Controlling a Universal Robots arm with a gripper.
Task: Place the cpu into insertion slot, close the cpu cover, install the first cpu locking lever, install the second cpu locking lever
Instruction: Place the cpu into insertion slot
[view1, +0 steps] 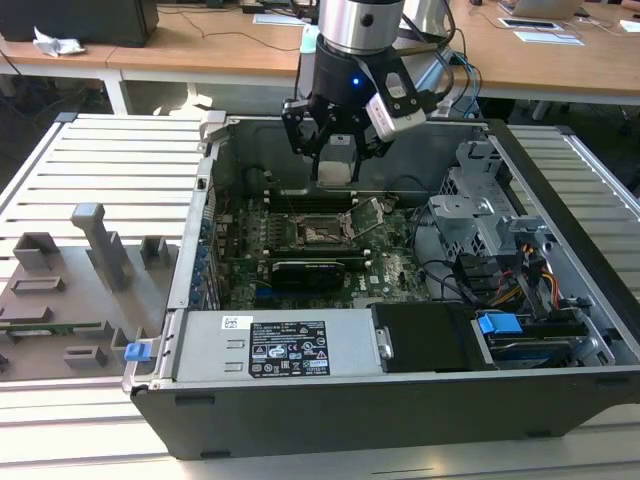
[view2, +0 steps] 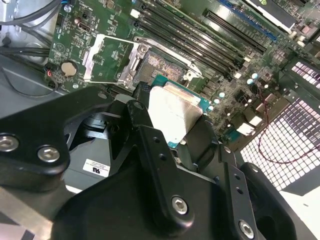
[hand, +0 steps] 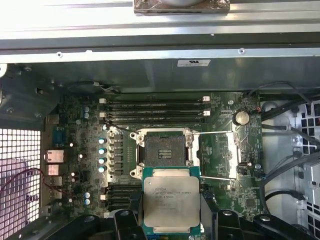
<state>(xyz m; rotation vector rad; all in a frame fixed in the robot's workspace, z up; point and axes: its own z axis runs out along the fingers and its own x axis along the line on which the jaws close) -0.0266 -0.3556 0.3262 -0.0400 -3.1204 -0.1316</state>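
While hand (view1: 336, 165) holds 1 cpu (hand: 171, 202), 1 insertion slot (hand: 162, 151) bare.

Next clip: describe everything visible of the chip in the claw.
The chip is a small flat square: a pale silver-grey metal lid with faint print, on a thin green board showing as a border. It looks undamaged. The claw grips it by two opposite edges, lid towards both wrist cameras, held in the air over the motherboard near the empty socket, whose cover is swung open. Only the claw touches it.
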